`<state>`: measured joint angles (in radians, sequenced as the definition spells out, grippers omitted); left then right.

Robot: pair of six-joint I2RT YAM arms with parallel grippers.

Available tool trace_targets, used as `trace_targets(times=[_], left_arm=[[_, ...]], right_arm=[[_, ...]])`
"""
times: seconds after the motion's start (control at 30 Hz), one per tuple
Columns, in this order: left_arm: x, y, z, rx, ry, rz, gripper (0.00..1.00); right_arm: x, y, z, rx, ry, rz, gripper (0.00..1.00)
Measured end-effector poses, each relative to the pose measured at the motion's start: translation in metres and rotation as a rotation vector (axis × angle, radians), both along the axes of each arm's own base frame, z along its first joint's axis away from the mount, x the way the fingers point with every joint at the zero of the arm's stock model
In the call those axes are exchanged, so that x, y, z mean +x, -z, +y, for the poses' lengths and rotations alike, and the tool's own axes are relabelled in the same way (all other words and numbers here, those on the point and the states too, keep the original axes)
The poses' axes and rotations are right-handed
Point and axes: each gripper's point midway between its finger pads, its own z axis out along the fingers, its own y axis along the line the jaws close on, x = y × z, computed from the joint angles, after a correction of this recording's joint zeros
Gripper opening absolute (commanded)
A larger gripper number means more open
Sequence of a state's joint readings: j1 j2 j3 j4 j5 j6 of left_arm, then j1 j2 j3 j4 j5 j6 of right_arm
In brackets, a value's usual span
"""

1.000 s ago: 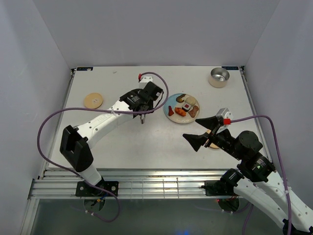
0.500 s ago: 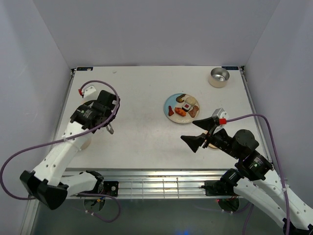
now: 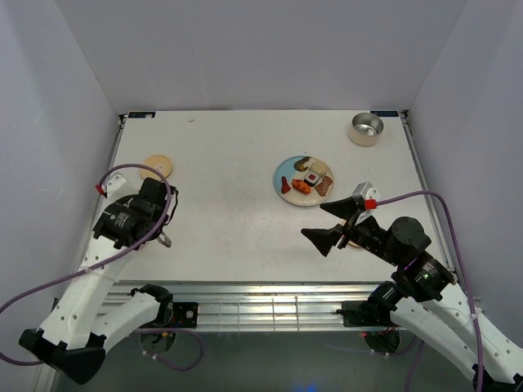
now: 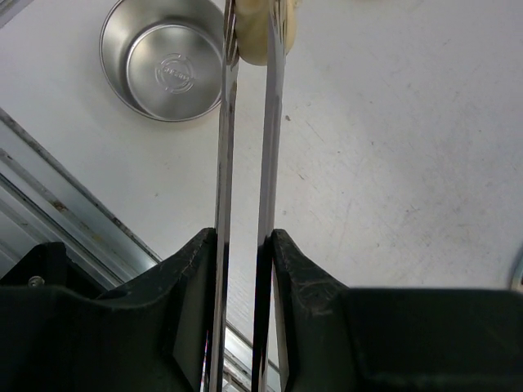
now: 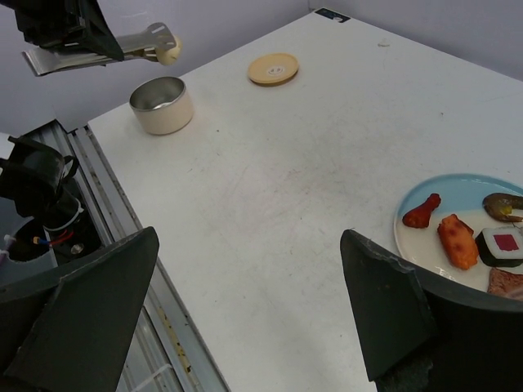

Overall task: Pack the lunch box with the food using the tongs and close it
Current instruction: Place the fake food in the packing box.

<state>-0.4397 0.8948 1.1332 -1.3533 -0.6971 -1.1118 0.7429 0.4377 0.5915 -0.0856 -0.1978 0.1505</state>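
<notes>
My left gripper (image 4: 245, 238) is shut on the slim silver tongs (image 4: 270, 147), squeezing both arms between its fingers. A pale dumpling-like lump (image 4: 255, 34) of food is pinched at the tong tips. It hangs just beside the rim of the round steel-lined lunch box (image 4: 163, 57), (image 5: 161, 104). From above, the left gripper (image 3: 155, 230) covers the box at the near left. The blue-rimmed plate (image 3: 280, 174) in mid-table carries more food: a drumstick (image 5: 421, 211), an orange-red piece (image 5: 458, 241) and a sushi piece (image 5: 502, 243). My right gripper (image 3: 330, 222), (image 5: 249, 237) is open and holds nothing.
A round wooden lid (image 3: 155, 166), (image 5: 274, 69) lies at the far left. A steel cup (image 3: 365, 128) stands at the back right corner. Another tan disc (image 3: 356, 242) peeks out under the right gripper. The metal rail (image 3: 261, 302) runs along the table's near edge.
The left arm swung from beside the plate to the near left of the table, carrying the tongs with the pale lump. The right gripper barely moved.
</notes>
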Motion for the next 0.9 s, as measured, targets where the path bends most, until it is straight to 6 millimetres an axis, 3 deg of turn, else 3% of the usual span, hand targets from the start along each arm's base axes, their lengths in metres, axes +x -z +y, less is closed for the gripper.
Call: trace_targets(times=[0.27,0.53,0.9], left_arm=[[0.014,0.047,0.016,0.067,-0.139,0.216,0.29],[0.005,0.043,0.043,0.061,-0.259,0.203,0.3],[0.007,0.053,0.062,0.101,-0.276,0.275,0.27]], right_arm=[[0.0,0.005,0.0,-0.005,0.0,0.006,0.97],[0.0,0.004,0.0,-0.002,0.0,0.002,0.97],[0.001,0.006,0.001,-0.007,0.0,0.008,0.97]])
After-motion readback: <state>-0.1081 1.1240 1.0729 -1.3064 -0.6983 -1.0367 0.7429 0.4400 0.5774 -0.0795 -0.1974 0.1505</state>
